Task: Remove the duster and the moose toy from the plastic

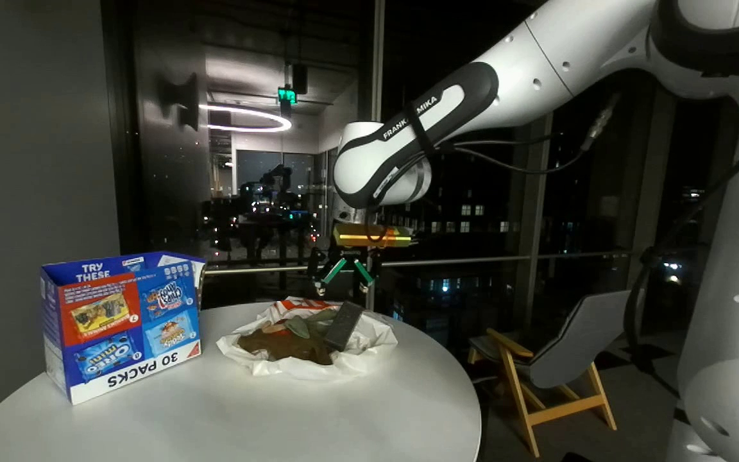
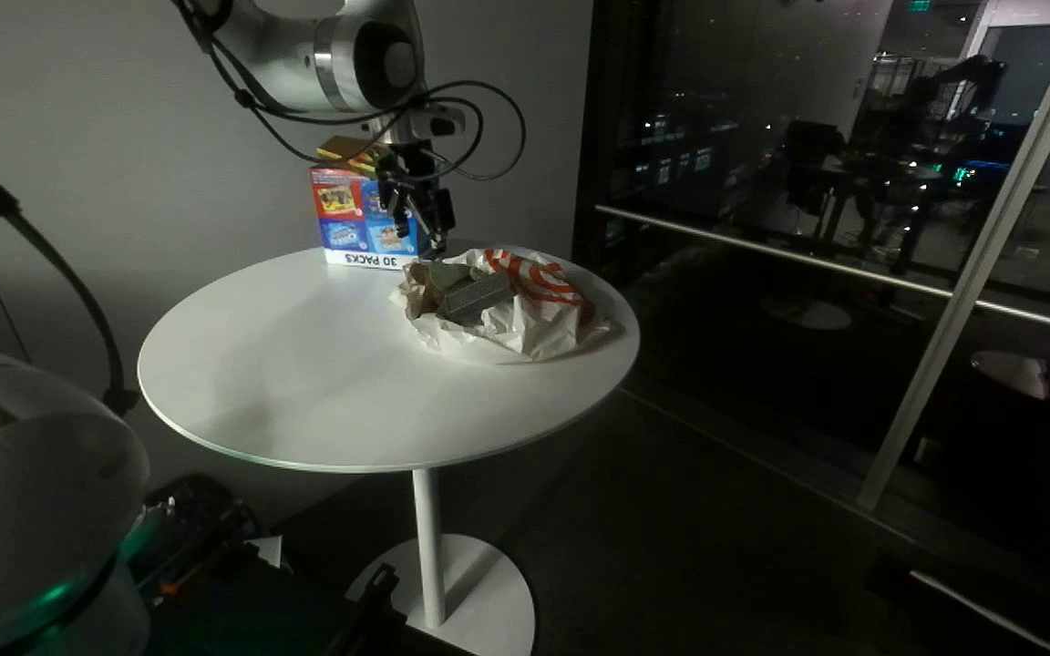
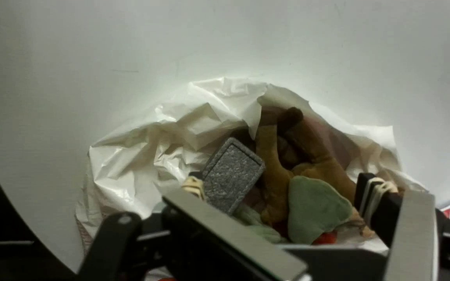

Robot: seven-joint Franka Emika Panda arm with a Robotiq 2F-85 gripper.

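Observation:
The duster is a dark grey rectangular block [image 1: 344, 326], also seen in an exterior view [image 2: 479, 298] and the wrist view [image 3: 233, 173]. It lies tilted against the moose toy, a brown plush [image 1: 280, 346] with sage-green and red parts, which also shows in the wrist view [image 3: 274, 168]. Both lie in the opened, crumpled white plastic bag [image 1: 369, 362], also seen in an exterior view [image 2: 525, 339] and the wrist view [image 3: 119, 168]. My gripper [image 1: 342, 290] is open and empty above them, also in view here [image 2: 423, 235]. In the wrist view its fingers [image 3: 286, 191] spread over both things.
A blue and red snack box [image 1: 122, 327] stands upright on the round white table [image 1: 267, 417], beside the bag; it also shows in an exterior view [image 2: 365, 223]. A grey chair [image 1: 568, 346] stands beyond the table, and a window rail [image 2: 762, 251] runs behind.

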